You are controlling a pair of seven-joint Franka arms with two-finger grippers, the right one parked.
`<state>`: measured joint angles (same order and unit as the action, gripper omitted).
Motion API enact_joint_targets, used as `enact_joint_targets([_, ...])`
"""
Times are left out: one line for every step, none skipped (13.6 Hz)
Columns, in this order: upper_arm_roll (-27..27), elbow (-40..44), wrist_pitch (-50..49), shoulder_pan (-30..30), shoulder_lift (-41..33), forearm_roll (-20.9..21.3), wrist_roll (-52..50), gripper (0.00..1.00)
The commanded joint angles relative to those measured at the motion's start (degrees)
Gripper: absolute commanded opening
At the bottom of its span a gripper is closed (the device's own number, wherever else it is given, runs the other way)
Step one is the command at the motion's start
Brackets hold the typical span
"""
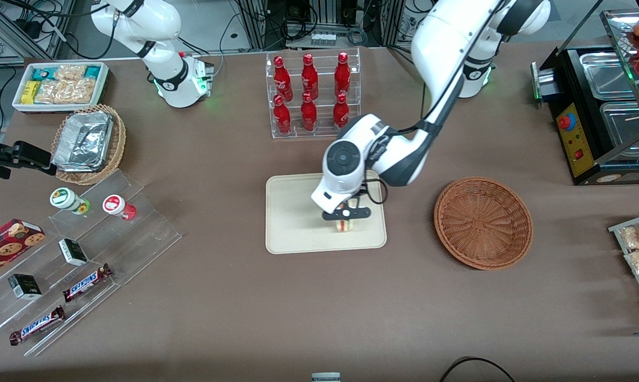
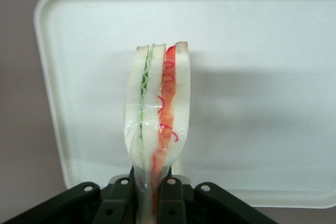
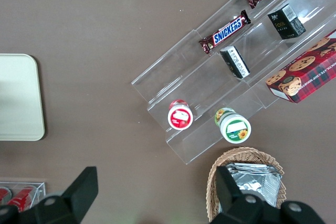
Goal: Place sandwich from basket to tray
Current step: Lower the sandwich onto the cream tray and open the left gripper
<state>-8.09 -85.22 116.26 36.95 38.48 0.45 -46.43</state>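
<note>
My front camera looks steeply down on the whole brown table from high up. The left wrist camera sits close — looking past the black gripper [image 2: 153, 195] onto the flat cream-beige rectangular tray [image 2: 262, 77], which all three views share.

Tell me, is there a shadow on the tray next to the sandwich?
Yes: in the left wrist view a soft grey shadow lies on the tray beside the sandwich, which the gripper pinches; in the front view the arm shades the tray.
</note>
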Motion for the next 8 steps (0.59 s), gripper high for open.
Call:
enact_joint_targets([0.8, 5.2, -0.9, 2.5, 3.9, -0.1, -1.6, 0.0])
enact_joint_targets([0.8, 5.3, -0.7, 2.7, 4.0, -0.1, -1.7, 0.0])
enact_joint_targets([0.8, 5.3, -0.2, 3.2, 4.4, -0.1, -2.3, 0.0])
enact_joint_targets([0.8, 5.3, 0.4, 3.3, 4.7, 0.0, -2.3, 0.0])
enact_joint_targets([0.8, 5.3, 1.2, 3.3, 5.1, 0.0, -2.4, 0.0])
enact_joint_targets([0.8, 5.3, 1.9, 3.3, 5.4, 0.0, -3.1, 0.0])
enact_joint_targets([0.8, 5.3, 2.4, 3.3, 5.8, 0.1, -3.8, 0.0])
enact_joint_targets([0.8, 5.4, 2.5, 3.4, 6.0, 0.2, -4.1, 0.0])
